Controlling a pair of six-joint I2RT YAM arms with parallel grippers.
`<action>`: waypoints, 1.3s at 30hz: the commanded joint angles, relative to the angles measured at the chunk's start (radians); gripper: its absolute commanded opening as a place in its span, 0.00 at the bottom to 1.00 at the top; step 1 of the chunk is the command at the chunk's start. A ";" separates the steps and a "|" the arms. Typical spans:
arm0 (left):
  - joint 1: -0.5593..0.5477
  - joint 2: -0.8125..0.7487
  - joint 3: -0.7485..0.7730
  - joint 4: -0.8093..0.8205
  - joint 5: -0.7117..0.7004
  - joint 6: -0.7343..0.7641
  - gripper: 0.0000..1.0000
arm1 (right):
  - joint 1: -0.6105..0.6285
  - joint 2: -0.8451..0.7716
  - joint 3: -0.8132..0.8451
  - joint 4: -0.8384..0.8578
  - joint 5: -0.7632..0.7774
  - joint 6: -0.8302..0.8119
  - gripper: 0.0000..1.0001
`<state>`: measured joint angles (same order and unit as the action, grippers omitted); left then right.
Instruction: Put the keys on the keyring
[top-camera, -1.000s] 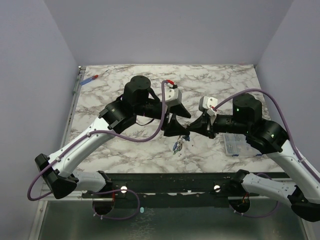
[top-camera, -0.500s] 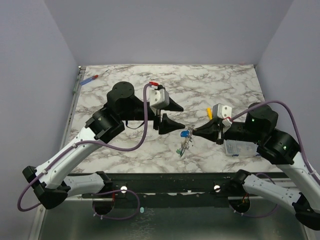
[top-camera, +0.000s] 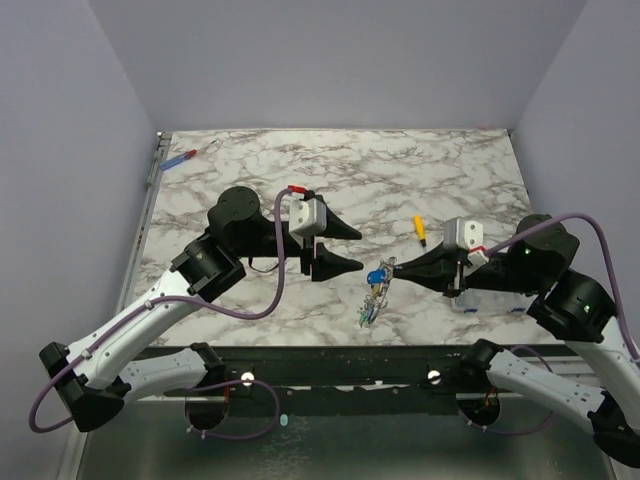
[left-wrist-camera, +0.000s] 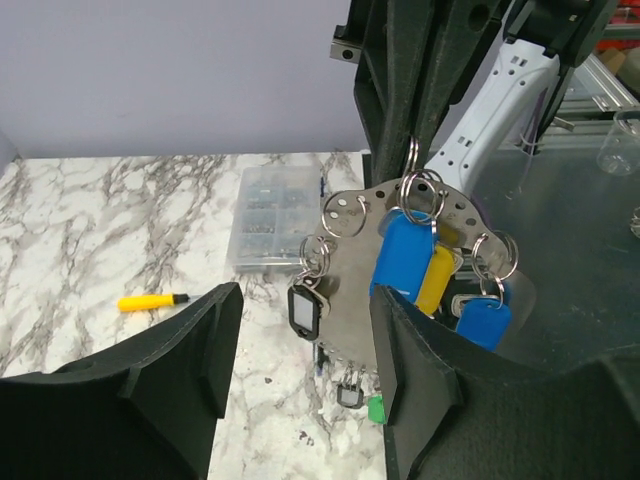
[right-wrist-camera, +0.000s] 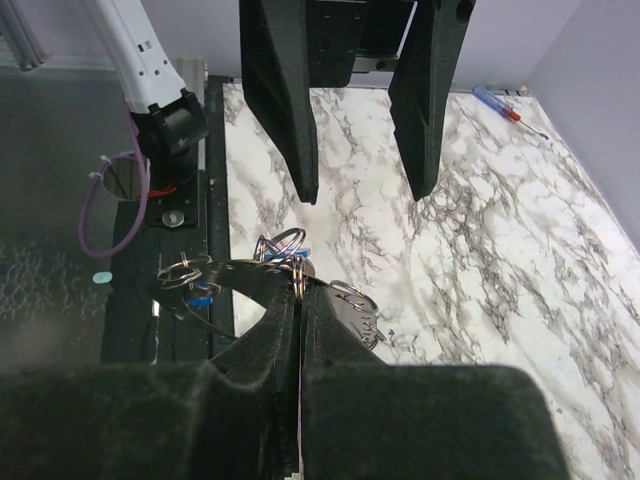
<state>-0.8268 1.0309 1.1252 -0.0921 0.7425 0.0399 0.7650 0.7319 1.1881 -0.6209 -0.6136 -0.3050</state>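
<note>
**Mia:** Where is the keyring (left-wrist-camera: 350, 275)?

**Tom:** It is up in the air over the middle of the bench (top-camera: 450, 170), close to the front edge. The right gripper (top-camera: 388, 266) has its jaws tight together on the top of it.

**Mia:** It looks odd.

**Tom:** Yes. From the left wrist it looks like a flat grey half-round piece with little rings hooked along its rim. From above it is too small to make out.

**Mia:** And the keys (top-camera: 372, 298)?

**Tom:** They dangle from those rings in a bunch. The tags cover part of the metal, so I can't count them. I see a blue tag (left-wrist-camera: 404, 255), a yellow tag (left-wrist-camera: 436, 280) and a black tag (left-wrist-camera: 303, 312). A green one peeks out low down, partly behind a finger.

**Mia:** Does the bunch touch the bench?

**Tom:** No, it doesn't.

**Mia:** What about the left gripper (top-camera: 357, 249)?

**Tom:** Its jaws are apart with nothing in them. It sits just beside the bunch and points at it.

**Mia:** Anything else?

**Tom:** A yellow screwdriver (top-camera: 420, 229) lies right of the middle. A clear box (left-wrist-camera: 270, 215) sits by the front edge on the right. From above the right arm hides most of it. A blue screwdriver (top-camera: 180, 158) lies at the far left corner.
</note>
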 joint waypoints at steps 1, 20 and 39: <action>-0.019 -0.003 -0.035 0.080 0.060 -0.023 0.59 | 0.005 0.003 0.029 0.070 -0.032 0.025 0.01; -0.119 -0.010 -0.118 0.221 -0.124 0.027 0.58 | 0.005 0.033 0.060 0.047 -0.015 0.044 0.01; -0.125 -0.021 -0.134 0.224 -0.100 0.005 0.02 | 0.005 0.043 0.064 0.068 -0.016 0.044 0.01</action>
<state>-0.9447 1.0313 1.0016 0.1081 0.6342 0.0490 0.7666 0.7753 1.2121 -0.6071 -0.6228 -0.2680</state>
